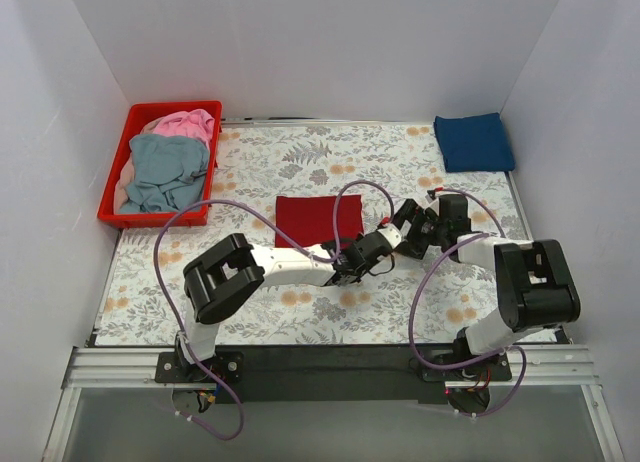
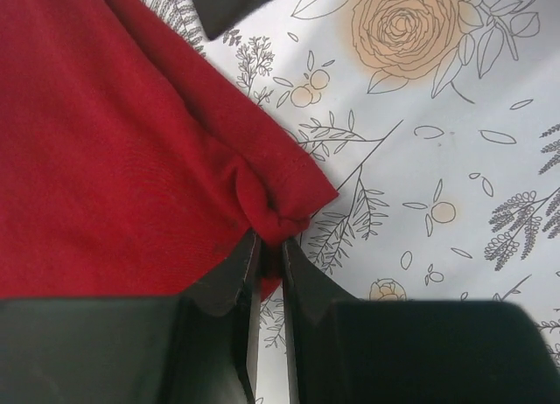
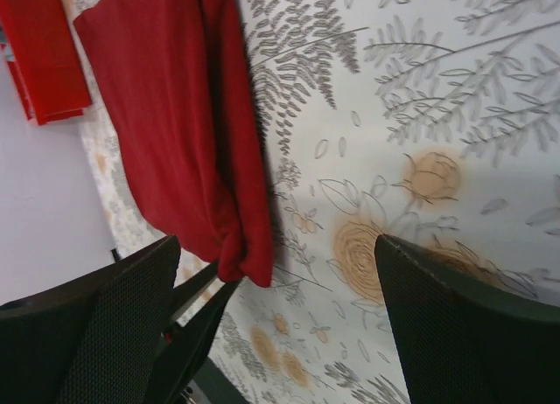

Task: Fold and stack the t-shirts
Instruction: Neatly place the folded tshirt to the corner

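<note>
The dark red t-shirt [image 1: 318,220], folded at the middle of the table [image 1: 260,172], was pinched at its near right corner by the left claw [image 2: 271,248]. The right claw [image 3: 280,325] was seen spread just beside it, to the shirt's right.

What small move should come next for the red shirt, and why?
Probably the right end effector, open and beside the red shirt, should move onto its near right corner and close. The left end effector is shut on the near corner, so the right one can take hold there before the left lets go.
</note>
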Tool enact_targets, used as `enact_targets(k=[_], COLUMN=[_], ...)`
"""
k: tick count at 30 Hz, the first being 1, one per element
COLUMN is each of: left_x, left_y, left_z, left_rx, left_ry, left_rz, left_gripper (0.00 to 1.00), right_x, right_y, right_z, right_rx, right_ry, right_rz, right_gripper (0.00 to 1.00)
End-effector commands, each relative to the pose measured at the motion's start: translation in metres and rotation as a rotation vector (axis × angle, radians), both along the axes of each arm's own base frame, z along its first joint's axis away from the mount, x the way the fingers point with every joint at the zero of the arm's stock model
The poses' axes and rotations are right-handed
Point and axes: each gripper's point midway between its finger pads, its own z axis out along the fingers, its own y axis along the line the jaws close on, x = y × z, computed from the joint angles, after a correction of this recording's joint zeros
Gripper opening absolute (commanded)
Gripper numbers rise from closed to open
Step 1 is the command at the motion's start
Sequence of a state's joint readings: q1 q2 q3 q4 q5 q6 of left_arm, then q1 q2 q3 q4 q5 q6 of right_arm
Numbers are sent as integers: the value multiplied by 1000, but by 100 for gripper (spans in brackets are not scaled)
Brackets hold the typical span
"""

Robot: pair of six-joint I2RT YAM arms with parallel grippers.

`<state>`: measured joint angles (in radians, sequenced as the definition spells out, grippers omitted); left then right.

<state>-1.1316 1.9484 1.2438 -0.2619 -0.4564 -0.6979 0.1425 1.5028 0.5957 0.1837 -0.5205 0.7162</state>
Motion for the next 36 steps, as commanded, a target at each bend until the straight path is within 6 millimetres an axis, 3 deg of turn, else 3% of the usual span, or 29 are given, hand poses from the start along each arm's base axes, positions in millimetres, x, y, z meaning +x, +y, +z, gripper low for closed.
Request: enact_targets(k=[1,14,20,23,28,33,36], left_x=[1,9,9,6,1,0,2], left_y=[-3,4,3,-1,-4,-5,-3], left_z=[28,75,68,62,51,57,67], left_rx=[-115,-269,-263,-269,-263,-283,-295], left_ry=[3,-29,-16,9,45,53,39], left_rz=[28,76,74,65,52,60,85], left_gripper=[0,0,0,0,0,3,8], right_x=[16,-1,-1,1,1,-1,1], right_y=[26,74,94,101,102,100,100], right_z=[21,-23,-27,-21,-16,-16,-15], right_rx=[169,189,186,188,178,157,120], right_ry=[-37,114,109,78,40,18,-5], right_rz=[-3,40,118,152,176,203,242], right_gripper=[98,95,88,79,52,2,1])
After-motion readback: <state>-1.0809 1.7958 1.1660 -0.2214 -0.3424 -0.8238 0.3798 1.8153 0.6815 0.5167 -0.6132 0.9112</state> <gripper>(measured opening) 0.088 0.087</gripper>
